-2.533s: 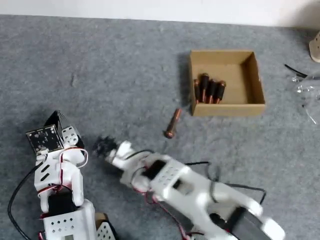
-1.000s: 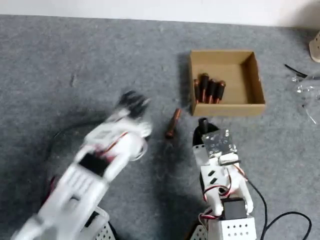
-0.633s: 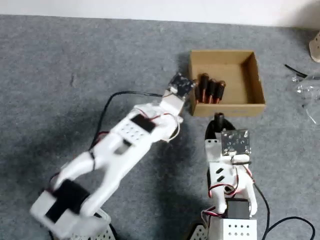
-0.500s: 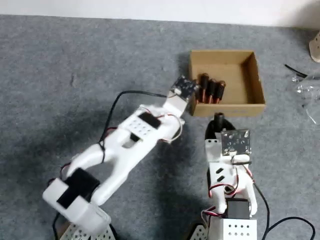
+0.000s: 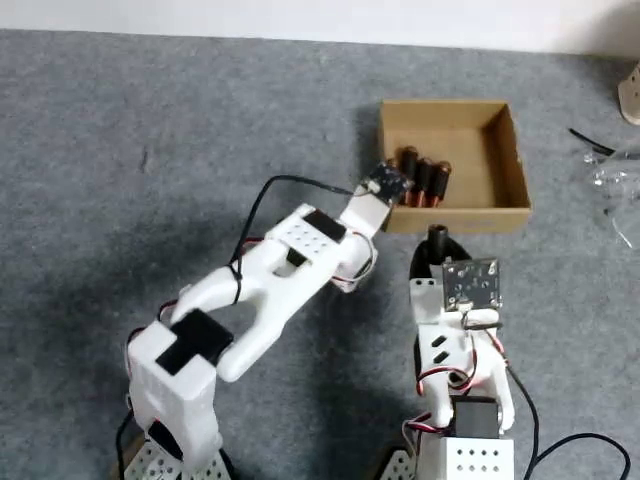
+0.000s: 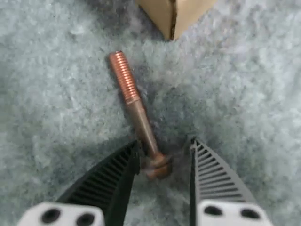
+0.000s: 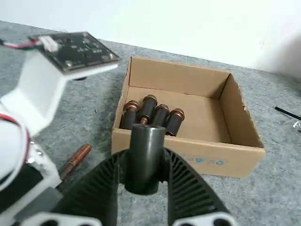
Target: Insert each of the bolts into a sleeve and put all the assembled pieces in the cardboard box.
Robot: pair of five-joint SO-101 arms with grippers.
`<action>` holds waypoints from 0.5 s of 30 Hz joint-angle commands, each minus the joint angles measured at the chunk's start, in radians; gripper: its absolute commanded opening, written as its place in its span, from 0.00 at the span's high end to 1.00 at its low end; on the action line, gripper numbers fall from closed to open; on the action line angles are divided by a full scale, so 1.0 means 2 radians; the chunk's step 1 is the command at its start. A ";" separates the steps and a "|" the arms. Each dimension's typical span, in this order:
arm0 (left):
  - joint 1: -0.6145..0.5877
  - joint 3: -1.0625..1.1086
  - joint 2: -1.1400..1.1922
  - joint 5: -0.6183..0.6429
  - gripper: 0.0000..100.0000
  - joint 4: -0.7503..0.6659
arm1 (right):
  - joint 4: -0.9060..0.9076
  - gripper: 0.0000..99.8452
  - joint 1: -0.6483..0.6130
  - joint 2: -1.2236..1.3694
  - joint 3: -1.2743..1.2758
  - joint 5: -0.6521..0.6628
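Four assembled pcs (image 5: 418, 180) in cardboard box (image 5: 455, 217); left gripper (image 6: 163, 146), jaws open, straddles last bolt (image 6: 136, 110); right gripper (image 7: 144, 157) clamps a sleeve (image 7: 146, 141).

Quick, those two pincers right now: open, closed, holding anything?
Left pincer: open, straddling the head of the loose bolt.
Right pincer: closed, holding a black sleeve.

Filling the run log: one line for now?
left gripper open around bolt | right gripper shut on sleeve | box: four assembled pieces
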 commanded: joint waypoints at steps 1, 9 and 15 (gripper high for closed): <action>-0.014 -0.030 0.007 -0.002 0.83 0.004 | -0.020 1.00 0.007 -0.011 0.049 -0.002; -0.031 -0.039 0.025 -0.003 0.83 0.016 | -0.020 1.00 0.007 -0.011 0.049 -0.002; -0.034 -0.040 0.025 -0.032 1.00 0.066 | -0.020 1.00 0.007 -0.011 0.049 -0.001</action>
